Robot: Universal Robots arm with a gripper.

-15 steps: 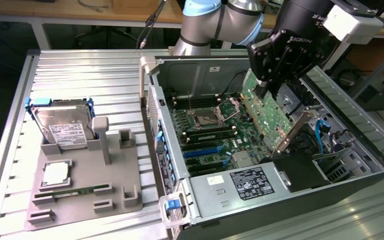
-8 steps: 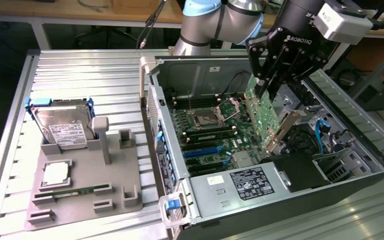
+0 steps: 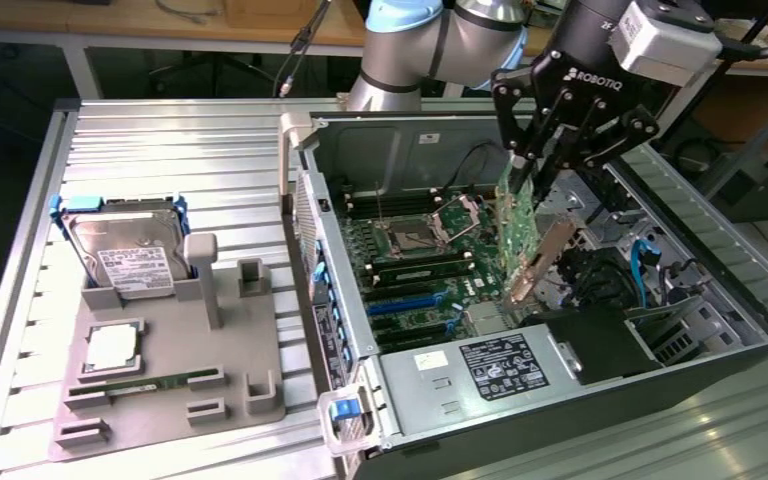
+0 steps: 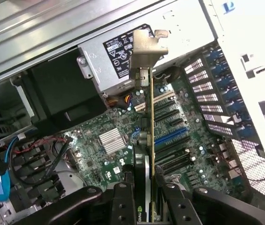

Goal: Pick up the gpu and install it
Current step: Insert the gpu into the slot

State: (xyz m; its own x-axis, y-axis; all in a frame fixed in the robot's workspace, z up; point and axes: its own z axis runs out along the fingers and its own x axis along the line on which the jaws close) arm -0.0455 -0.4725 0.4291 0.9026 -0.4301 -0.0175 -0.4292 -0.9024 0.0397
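Observation:
My gripper (image 3: pixel 534 172) hangs over the open computer case (image 3: pixel 307 215), shut on the gpu (image 3: pixel 528 232). The card hangs on edge below the fingers, tilted, with a green face and an olive-tan face, its lower end just above the motherboard (image 3: pixel 418 255). In the wrist view the gpu (image 4: pixel 147 145) appears edge-on between my fingertips (image 4: pixel 124 194). Its silver bracket (image 4: pixel 146 47) is at the far end, near the power supply (image 4: pixel 118 61). The card floats above the blue and black expansion slots (image 4: pixel 172 136), apart from them.
A grey fixture (image 3: pixel 157 395) on the exterior view's left carries a hard drive with blue rails (image 3: pixel 124 250), a processor (image 3: pixel 111 345) and a green memory stick (image 3: pixel 144 385). Inside the case are a black shroud (image 4: pixel 59 93) and blue cables (image 3: pixel 640 270).

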